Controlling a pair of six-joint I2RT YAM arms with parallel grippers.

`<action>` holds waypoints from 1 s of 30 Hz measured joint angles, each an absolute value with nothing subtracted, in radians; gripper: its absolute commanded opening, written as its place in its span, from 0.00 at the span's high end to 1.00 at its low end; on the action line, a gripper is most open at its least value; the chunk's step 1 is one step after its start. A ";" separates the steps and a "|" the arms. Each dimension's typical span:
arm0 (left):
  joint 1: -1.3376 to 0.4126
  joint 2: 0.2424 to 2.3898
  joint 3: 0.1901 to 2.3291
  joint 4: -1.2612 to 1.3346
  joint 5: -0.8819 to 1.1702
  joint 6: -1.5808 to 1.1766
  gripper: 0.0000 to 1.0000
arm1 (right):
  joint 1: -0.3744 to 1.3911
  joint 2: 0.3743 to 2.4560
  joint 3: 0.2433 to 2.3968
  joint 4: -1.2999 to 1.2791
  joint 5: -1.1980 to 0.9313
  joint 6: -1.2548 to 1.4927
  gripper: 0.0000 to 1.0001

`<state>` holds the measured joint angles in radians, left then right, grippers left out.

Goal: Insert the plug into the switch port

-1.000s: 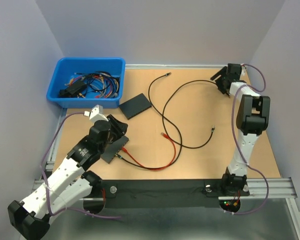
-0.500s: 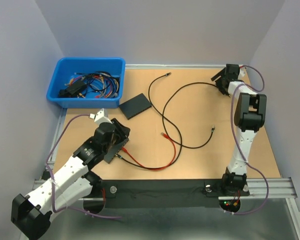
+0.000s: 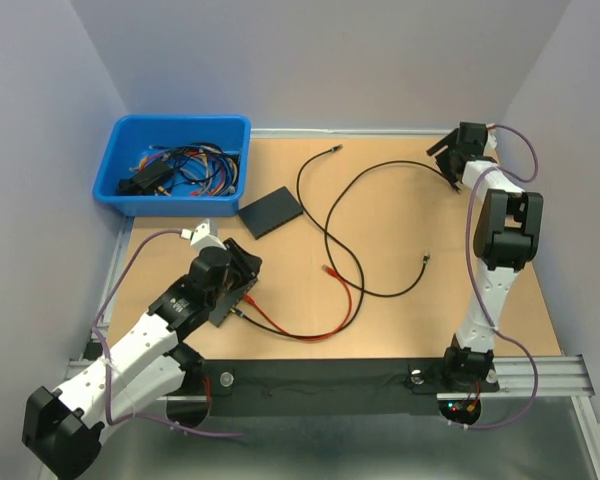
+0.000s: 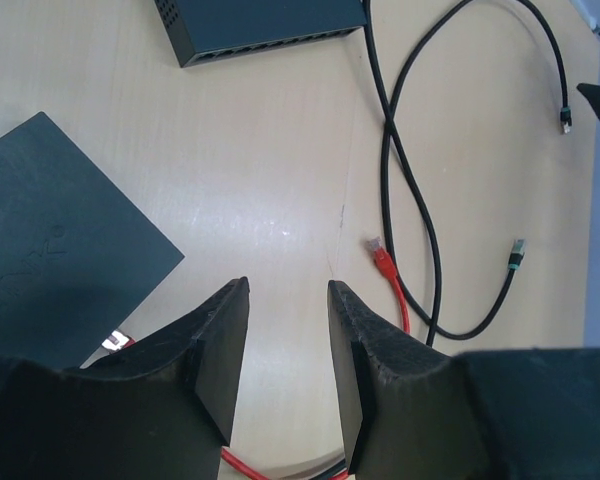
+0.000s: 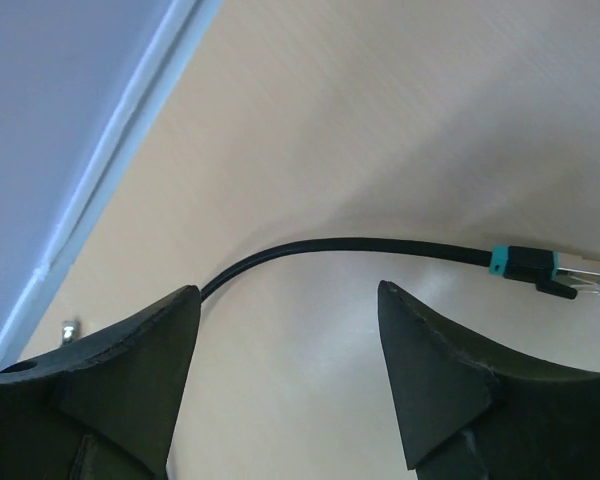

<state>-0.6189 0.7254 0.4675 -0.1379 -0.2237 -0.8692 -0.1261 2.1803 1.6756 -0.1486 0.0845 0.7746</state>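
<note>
Plainly the right claw (image 5: 290,300) hung wide open and empty, low over the far right corner of the worktop (image 5: 380,120). The black cable (image 5: 360,243) ran crosswise under its gap, and the teal-banded plug (image 5: 540,268) lay flat just beyond one finger, its long axis along the cable. The left claw (image 4: 287,290), partly open and also empty, hovered beside the near switch (image 4: 50,240), well apart from that plug, so the right arm was far nearer and, by my judgement, needed only a short sideways shift to straddle it.
</note>
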 measured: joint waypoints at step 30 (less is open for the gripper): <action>-0.613 0.740 0.434 -0.112 -0.217 -0.869 0.52 | -0.127 2.262 1.663 -0.062 0.050 0.871 0.24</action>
